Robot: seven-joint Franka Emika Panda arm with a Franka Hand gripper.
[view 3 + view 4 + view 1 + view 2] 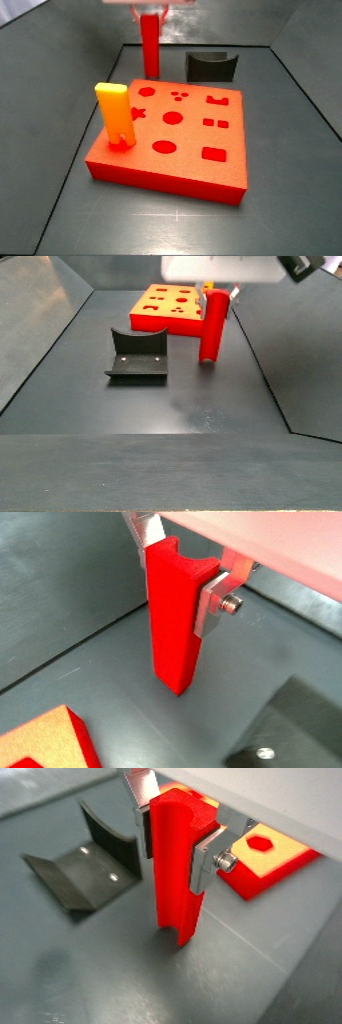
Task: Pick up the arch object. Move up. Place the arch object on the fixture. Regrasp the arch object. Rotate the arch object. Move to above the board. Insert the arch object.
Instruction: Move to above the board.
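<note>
Grey flooring [201,406] lay beneath everything you saw. Upright, the arch object [210,328] touched it near the fixture [136,354], clamped at its top between the gripper [179,838] fingers [214,600]; behind stood the board [181,125] with its yellow-topped peg [115,112].

bright-red arch object [174,863], silver gripper [177,836], red-orange board [174,140]

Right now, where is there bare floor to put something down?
Bare floor lies in front of the fixture, towards the near edge, and beside the board. It is crowded where the gripper holds the arch object upright between fixture and board.
</note>
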